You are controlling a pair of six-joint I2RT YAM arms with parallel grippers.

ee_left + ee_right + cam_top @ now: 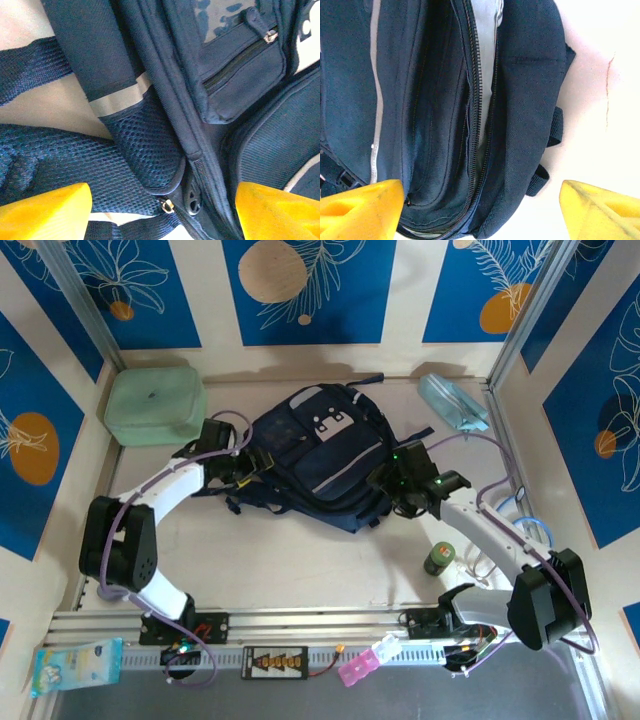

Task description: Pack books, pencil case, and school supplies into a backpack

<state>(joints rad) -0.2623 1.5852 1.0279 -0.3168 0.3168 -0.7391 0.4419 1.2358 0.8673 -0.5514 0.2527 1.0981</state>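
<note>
The navy backpack lies flat in the middle of the table, its grey-white patch facing up. My left gripper hovers open at its left side, over the mesh straps and a zipper pull; its yellow fingers stand wide apart. At the backpack's right edge my right gripper is open above the main zipper, which gapes a little and shows pale lining. The pale-blue pencil case lies at the back right. The books are out of view.
A mint-green boxy case sits at the back left corner. A small green bottle stands near the right arm. On the front rail lie a pink object and a light-blue packet. Walls close in on three sides.
</note>
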